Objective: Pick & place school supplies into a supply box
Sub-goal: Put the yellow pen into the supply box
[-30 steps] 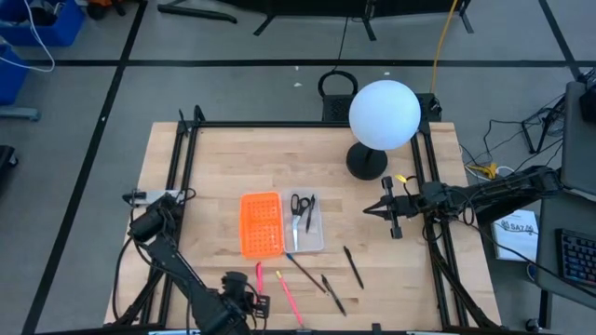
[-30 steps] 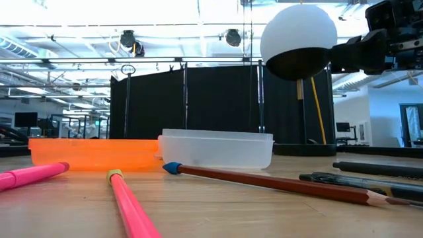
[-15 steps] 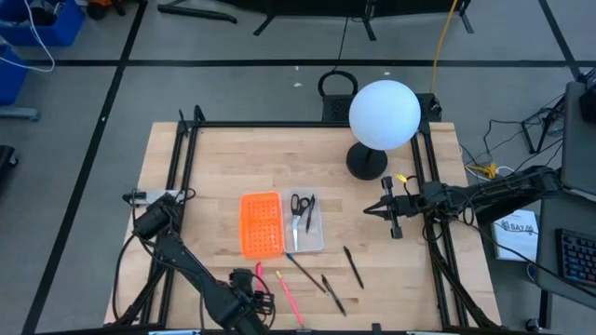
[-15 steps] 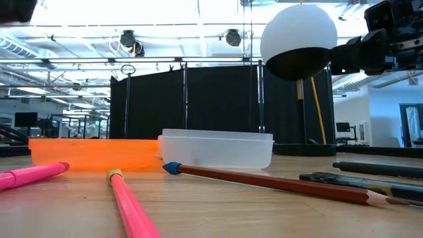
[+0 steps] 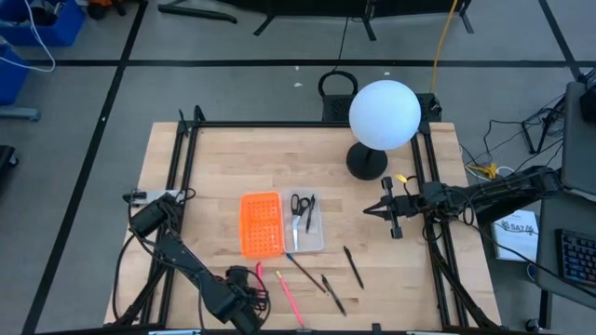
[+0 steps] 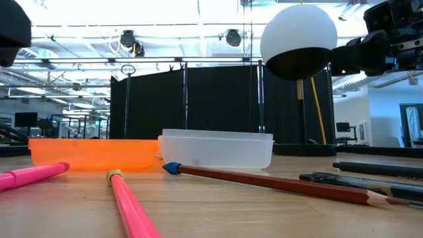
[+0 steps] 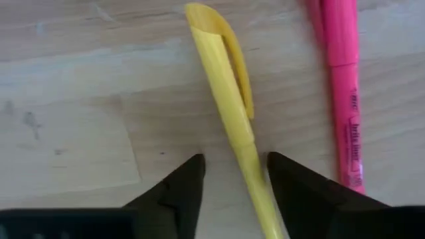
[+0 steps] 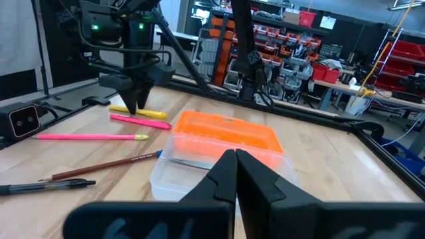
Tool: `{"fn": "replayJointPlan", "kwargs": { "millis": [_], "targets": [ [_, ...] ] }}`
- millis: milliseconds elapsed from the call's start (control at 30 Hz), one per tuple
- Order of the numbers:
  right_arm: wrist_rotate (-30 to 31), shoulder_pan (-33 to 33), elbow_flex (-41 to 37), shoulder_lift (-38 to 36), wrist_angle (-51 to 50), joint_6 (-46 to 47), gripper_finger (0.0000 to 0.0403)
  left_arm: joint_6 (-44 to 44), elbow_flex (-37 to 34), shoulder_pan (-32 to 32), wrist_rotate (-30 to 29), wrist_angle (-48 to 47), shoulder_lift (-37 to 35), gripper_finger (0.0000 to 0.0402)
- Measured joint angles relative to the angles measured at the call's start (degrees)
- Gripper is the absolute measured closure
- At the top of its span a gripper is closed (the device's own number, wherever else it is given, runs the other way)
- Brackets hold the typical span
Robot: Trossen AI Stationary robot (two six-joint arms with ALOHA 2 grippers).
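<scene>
My left gripper point(image 7: 234, 179): fingers parted narrowly astride the yellow pen point(image 7: 229, 99), not clamping | pink marker point(image 7: 344, 99) just beside | clear box point(image 5: 307, 223) holds scissors point(image 5: 298, 203) | my right gripper point(image 8: 236, 174): fingers together, empty, at table's right edge.

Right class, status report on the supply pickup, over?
Left pincer open, straddling yellow pen beside pink pen. Right pincer shut, waiting above the table's right side. Scissors already in supply box. Nothing blocking.

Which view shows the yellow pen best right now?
Left wrist view: the yellow pen fills the frame, lying between the left gripper jaws. Right wrist view shows it small; low view doesn't show it.
</scene>
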Motion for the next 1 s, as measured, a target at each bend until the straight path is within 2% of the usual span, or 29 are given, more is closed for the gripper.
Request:
{"fn": "replayJointPlan", "kwargs": {
  "millis": [233,300,433,533,667,733,900,1000],
  "targets": [
    [0.01,0.0,0.0,0.0,-0.21,0.0,0.0403,1.02,-0.16,0.19,0.08,1.6,0.11,0.0356],
    [0.01,0.0,-0.01,0.02,-0.53,0.0,0.0403,1.11,-0.23,0.22,-0.25,2.19,0.15,0.0378],
    [0.01,0.0,0.0,0.02,-0.79,0.02,0.0403,1.19,-0.27,0.21,-1.2,2.36,0.12,0.0376],
    [0.01,0.0,0.0,0.02,-0.8,1.02,0.0403,1.28,0.31,-0.09,-4.13,1.83,-1.47,0.0374],
    [0.01,0.0,0.0,0.01,-0.81,1.47,0.0403,3.7,3.57,0.81,-17.23,-1.6,-5.27,0.0377],
    [0.01,0.0,-0.01,0.01,-0.8,1.45,0.0403,6.97,5.36,1.89,-21.1,-1.27,-7.89,0.0377],
    [0.01,0.0,-0.02,0.02,-0.86,1.36,0.0403,21.17,9.27,9.09,-20.45,-1.12,-9.17,0.0377],
    [0.01,0.0,-0.02,0.0,-0.78,1.33,0.0403,31.07,10.76,15.62,-16.77,-0.19,-9.7,0.0377]
  ]
}}
